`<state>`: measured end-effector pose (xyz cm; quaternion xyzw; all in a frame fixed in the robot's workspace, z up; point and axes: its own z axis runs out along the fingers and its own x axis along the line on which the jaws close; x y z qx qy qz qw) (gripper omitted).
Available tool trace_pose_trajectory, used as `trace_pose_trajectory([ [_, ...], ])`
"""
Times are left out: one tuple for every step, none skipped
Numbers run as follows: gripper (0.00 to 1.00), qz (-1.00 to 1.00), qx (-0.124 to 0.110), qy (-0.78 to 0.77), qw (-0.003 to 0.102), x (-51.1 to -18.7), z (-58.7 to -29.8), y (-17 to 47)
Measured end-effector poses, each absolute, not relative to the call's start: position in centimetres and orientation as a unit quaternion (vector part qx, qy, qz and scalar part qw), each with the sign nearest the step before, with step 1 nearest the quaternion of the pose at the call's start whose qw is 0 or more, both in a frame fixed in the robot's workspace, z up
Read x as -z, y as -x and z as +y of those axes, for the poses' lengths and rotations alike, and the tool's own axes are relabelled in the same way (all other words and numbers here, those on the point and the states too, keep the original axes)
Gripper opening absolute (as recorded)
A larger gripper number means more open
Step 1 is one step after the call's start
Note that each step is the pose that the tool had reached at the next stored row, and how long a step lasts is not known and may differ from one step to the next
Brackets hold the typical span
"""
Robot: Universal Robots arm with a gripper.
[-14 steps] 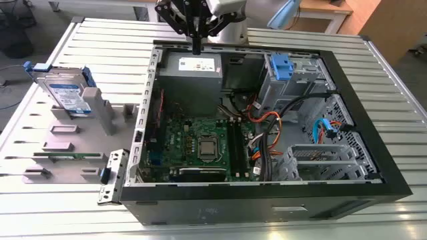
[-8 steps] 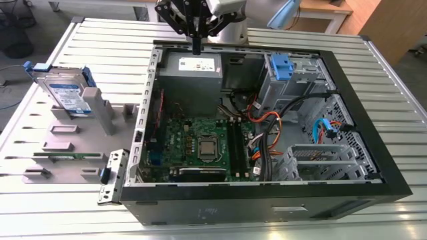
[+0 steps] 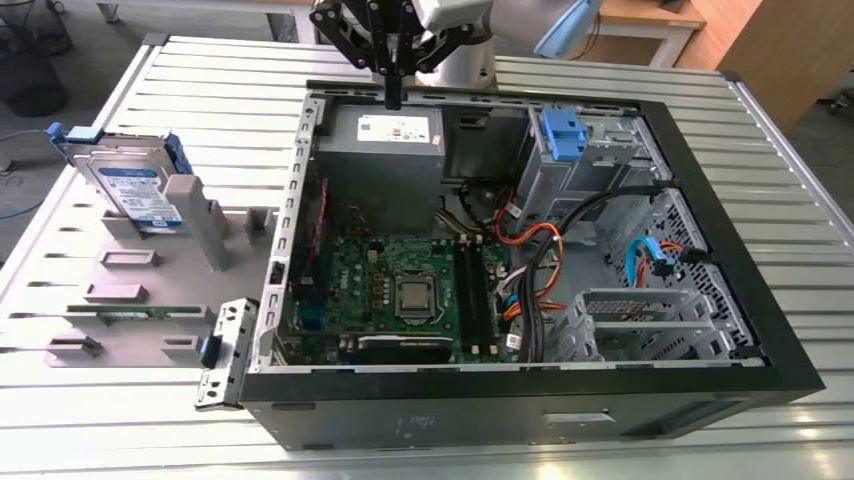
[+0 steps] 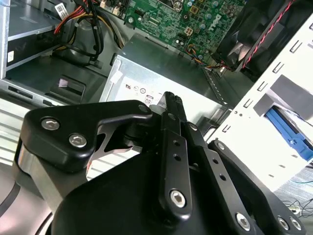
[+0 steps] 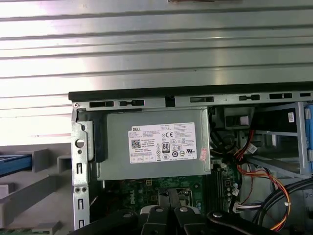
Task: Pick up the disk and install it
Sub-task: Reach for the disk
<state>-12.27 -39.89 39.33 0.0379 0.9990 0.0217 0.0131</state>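
Hovering above the gray metal box (image 3: pixel 380 130) in the case's (image 3: pixel 534 420) back left corner in the exterior view, the claw (image 3: pixel 392 99) is closed and empty. The disk (image 3: pixel 134 190) stands upright in a rack (image 3: pixel 134 262) at nine o'clock, presumably so its edges can be grasped.

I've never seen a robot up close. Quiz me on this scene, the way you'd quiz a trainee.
1. True or false: the tool is holding the disk.
2. Where does the disk stand? A) in the gray rack outside the computer case; B) inside that case; C) between the tool's fingers.
3. Fill in: the shut tool hangs above the gray metal box with a white ____.
Key: 1 false; 2 A; 3 sticker.
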Motion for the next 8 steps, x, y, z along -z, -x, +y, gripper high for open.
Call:
trace_pose_trajectory([
  [0.11, 0.999, -0.022, -0.038, 0.013, -39.3, -39.9, 12.4],
  [0.11, 0.999, -0.022, -0.038, 0.013, -39.3, -39.9, 12.5],
  [0.11, 0.999, -0.022, -0.038, 0.013, -39.3, -39.9, 12.6],
  [0.11, 0.999, -0.022, -0.038, 0.013, -39.3, -39.9, 12.8],
  [0.11, 0.999, -0.022, -0.038, 0.013, -39.3, -39.9, 12.9],
  [0.11, 0.999, -0.022, -0.038, 0.013, -39.3, -39.9, 13.1],
  [0.11, 0.999, -0.022, -0.038, 0.013, -39.3, -39.9, 13.3],
  [0.11, 0.999, -0.022, -0.038, 0.013, -39.3, -39.9, 13.5],
])
